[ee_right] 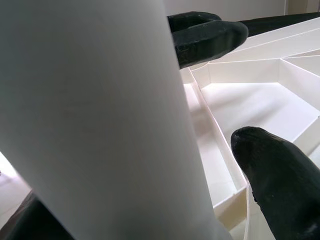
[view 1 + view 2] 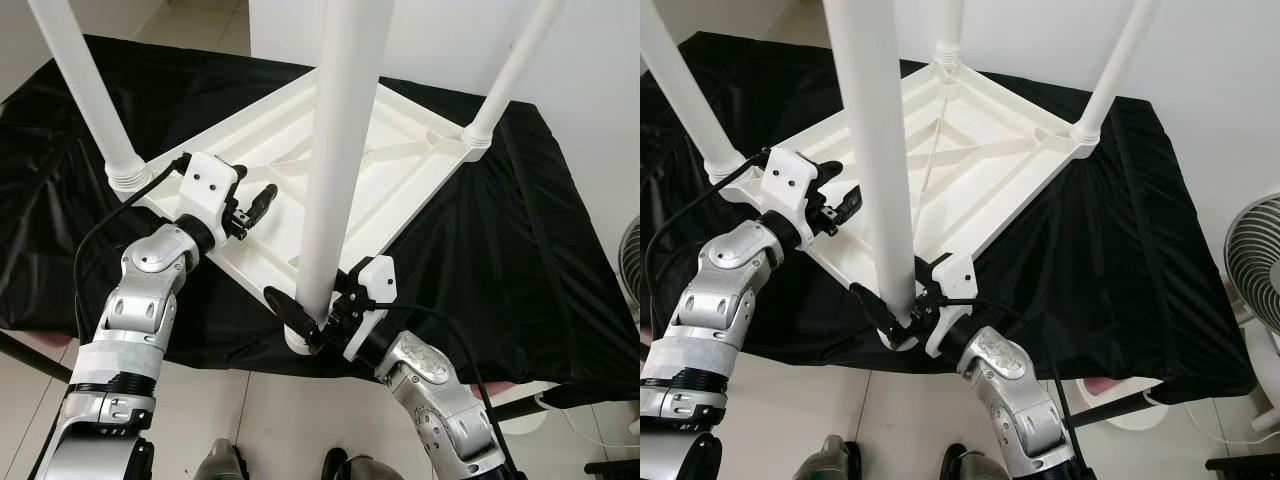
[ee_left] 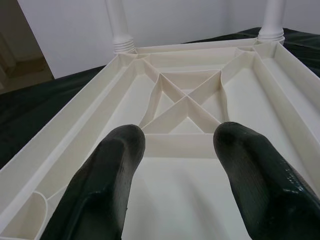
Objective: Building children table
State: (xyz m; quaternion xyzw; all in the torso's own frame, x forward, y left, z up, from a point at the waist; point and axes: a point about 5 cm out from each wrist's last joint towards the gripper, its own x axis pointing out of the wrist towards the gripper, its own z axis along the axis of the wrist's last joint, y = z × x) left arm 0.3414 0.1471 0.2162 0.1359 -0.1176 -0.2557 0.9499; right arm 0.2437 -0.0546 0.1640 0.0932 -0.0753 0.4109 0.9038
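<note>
A white plastic children's table lies upside down on a black cloth. Its legs point up. The near leg rises at the front corner, another leg on the left and a third leg on the right. My left gripper hovers open over the table's ribbed underside, with nothing between its fingers. My right gripper is at the base of the near leg, open. One finger reaches past the leg; the other finger stands apart from it.
The black cloth covers a low surface whose front edge is just before me. A white fan stands on the floor to the right. A white wall runs behind the table. Pale floor shows below the cloth's edge.
</note>
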